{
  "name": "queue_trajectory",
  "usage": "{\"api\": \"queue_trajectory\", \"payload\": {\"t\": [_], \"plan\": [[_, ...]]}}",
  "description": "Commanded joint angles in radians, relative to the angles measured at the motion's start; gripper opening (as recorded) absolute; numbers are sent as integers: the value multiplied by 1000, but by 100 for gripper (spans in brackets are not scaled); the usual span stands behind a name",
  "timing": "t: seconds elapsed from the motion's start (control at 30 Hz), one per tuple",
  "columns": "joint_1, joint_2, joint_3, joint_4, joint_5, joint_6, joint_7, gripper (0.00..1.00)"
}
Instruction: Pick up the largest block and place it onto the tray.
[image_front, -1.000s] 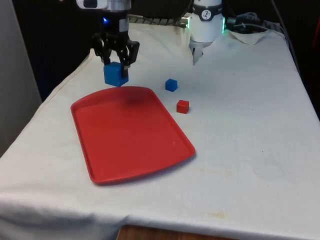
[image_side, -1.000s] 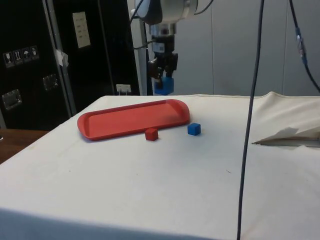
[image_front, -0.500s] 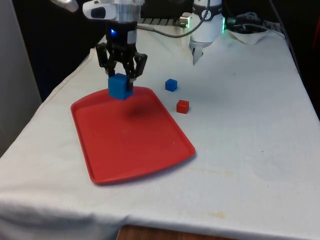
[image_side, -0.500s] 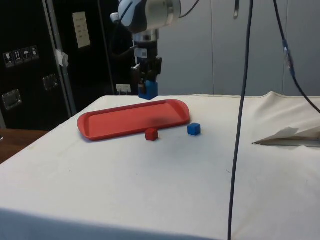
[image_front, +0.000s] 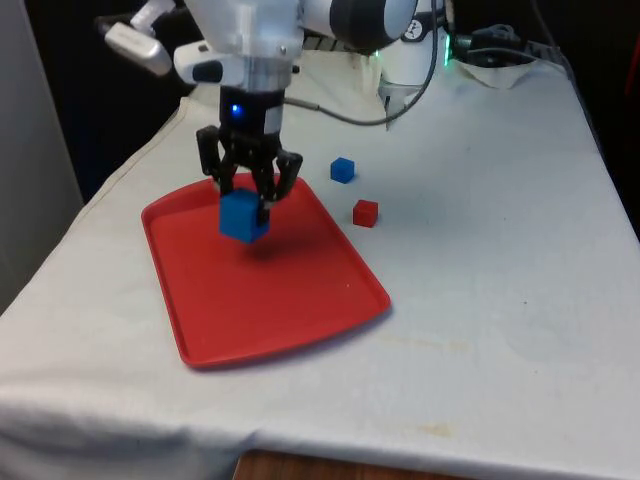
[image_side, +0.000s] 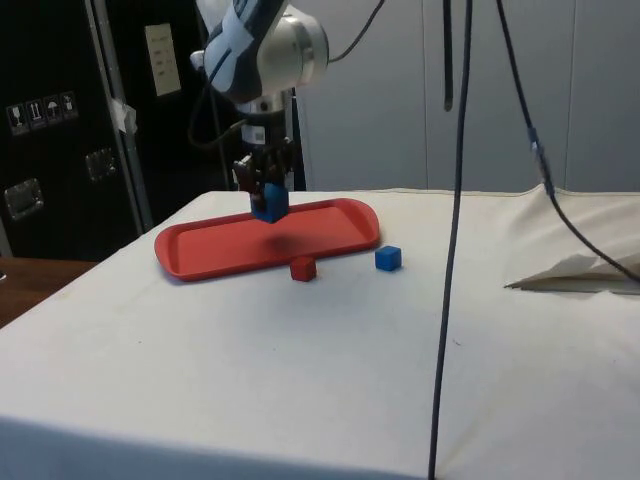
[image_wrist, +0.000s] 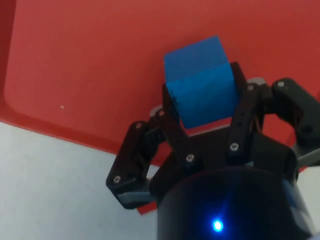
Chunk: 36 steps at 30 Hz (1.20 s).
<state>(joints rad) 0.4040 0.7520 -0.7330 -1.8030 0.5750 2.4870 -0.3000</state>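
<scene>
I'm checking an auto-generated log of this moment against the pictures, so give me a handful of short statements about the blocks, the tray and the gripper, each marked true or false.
1. The gripper holds the large blue block. True.
2. The large blue block rests flat on the cloth. False: it hangs above the red tray, clamped between the fingers.
3. The small red block lies on the cloth beside the tray. True.
4. The small blue block sits inside the tray. False: it stands on the cloth, outside the tray's rim.
5. The tray is blue. False: it is red.
</scene>
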Motion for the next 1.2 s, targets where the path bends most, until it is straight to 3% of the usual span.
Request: {"api": "queue_trajectory", "payload": {"t": [0.0, 0.03, 0.07, 0.17, 0.27, 0.3, 0.43, 0.57, 0.6, 0.63, 0.73, 0.8, 0.83, 0.93, 0.97, 1.07, 1.1, 1.17], "plan": [[-20, 12, 16, 15, 16, -2, -15, 0], [-3, 14, 0, 10, 12, 0, -5, 0], [-22, 23, 16, 22, 28, -1, -23, 0], [-26, 57, 12, 37, 88, 5, -62, 0], [-23, 70, 11, 40, 121, 6, -80, 0], [-16, 74, 1, 37, 115, 2, -75, 0], [-29, 80, 19, 45, 143, -1, -89, 0], [-24, 87, 12, 54, 141, -12, -83, 0], [-17, 86, 7, 44, 138, -2, -80, 0], [-24, 88, 11, 55, 141, -13, -82, 0], [-21, 89, 7, 57, 140, -14, -80, 1], [-20, 89, 5, 57, 139, -13, -79, 15], [-19, 89, 5, 57, 139, -13, -79, 35], [-18, 88, 4, 54, 138, -9, -80, 65], [-19, 89, 4, 56, 138, -13, -78, 65], [-18, 89, 3, 56, 138, -12, -78, 95], [-18, 89, 3, 56, 138, -12, -78, 100], [-18, 89, 3, 56, 138, -12, -78, 100]]}}
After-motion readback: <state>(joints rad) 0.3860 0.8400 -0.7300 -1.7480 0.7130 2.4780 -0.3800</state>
